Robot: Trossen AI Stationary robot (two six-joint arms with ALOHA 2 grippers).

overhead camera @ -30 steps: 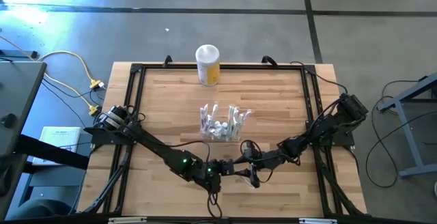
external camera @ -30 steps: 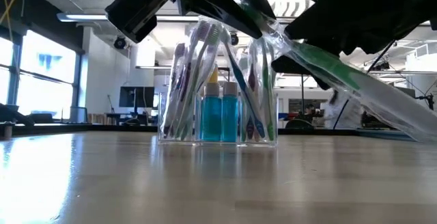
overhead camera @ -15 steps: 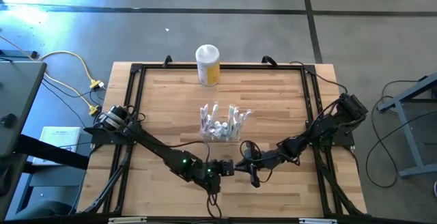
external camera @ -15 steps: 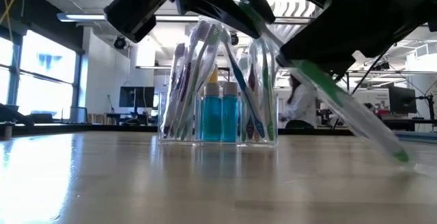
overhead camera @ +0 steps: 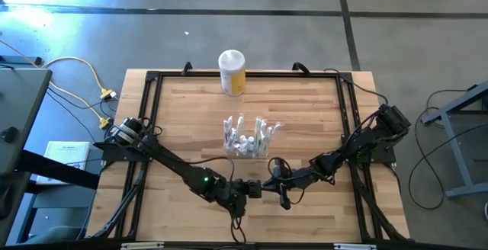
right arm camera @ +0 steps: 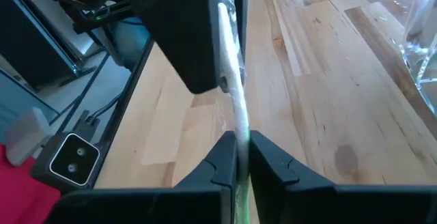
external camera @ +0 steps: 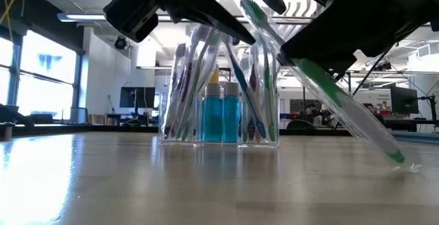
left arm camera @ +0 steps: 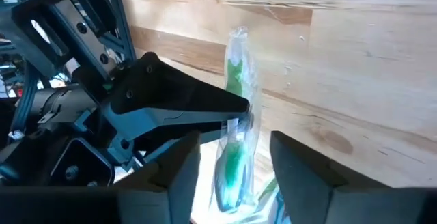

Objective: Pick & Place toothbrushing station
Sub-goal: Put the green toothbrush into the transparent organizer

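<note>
We see no readable writing. The toothbrushing station [overhead camera: 246, 139] sits mid-table. In front of it, the right gripper [right arm camera: 240, 157] pinches a wrapped green toothbrush [external camera: 322, 88]; the left gripper [left arm camera: 235, 159] has its fingers spread around it. The brush's wrapper blurs its head.

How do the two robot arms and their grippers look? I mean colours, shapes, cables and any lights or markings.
Both arms are black, slim and jointed. The left arm shows a small green light near its wrist and a silver part at its base. The right arm has a boxy black base. Thin black cables run along both. Both grippers have the same black, tapering fingers.
</note>
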